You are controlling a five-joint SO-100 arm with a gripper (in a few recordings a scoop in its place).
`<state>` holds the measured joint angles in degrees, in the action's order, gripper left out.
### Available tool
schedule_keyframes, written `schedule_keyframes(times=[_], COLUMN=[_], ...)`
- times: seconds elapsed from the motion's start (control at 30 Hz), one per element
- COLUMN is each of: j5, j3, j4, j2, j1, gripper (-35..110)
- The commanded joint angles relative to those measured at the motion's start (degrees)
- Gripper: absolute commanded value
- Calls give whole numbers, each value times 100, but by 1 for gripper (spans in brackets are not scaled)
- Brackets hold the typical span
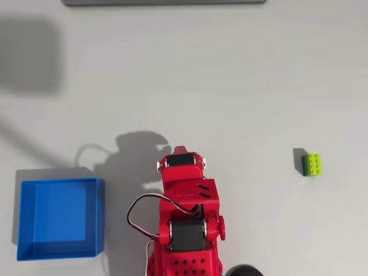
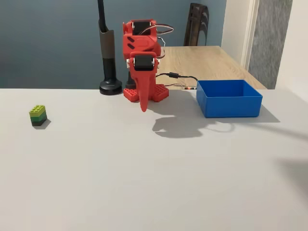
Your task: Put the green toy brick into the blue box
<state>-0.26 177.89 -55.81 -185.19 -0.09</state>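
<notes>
Overhead view: the green toy brick [image 1: 311,164] lies well right of the folded red arm, long axis up-down in the picture; the blue box [image 1: 57,218] sits to the arm's left, holding nothing.

Fixed view: sides flip, brick [image 2: 38,115] far left, box [image 2: 228,97] right. The gripper [image 2: 143,103] points down, clamped together, grasping nothing, well apart from the brick.

likely a home, wooden dining table [image 2: 202,57], dark chair [image 2: 197,24]
</notes>
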Motion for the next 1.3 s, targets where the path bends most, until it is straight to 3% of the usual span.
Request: schedule_keyframes(times=[0.0, 0.9, 1.27], j5=[-35, -79, 299], j3=[-70, -158, -1564], j4=[18, 26, 9], j2=[-44, 18, 325], j1=[9, 9, 9], gripper=[0, 0, 0])
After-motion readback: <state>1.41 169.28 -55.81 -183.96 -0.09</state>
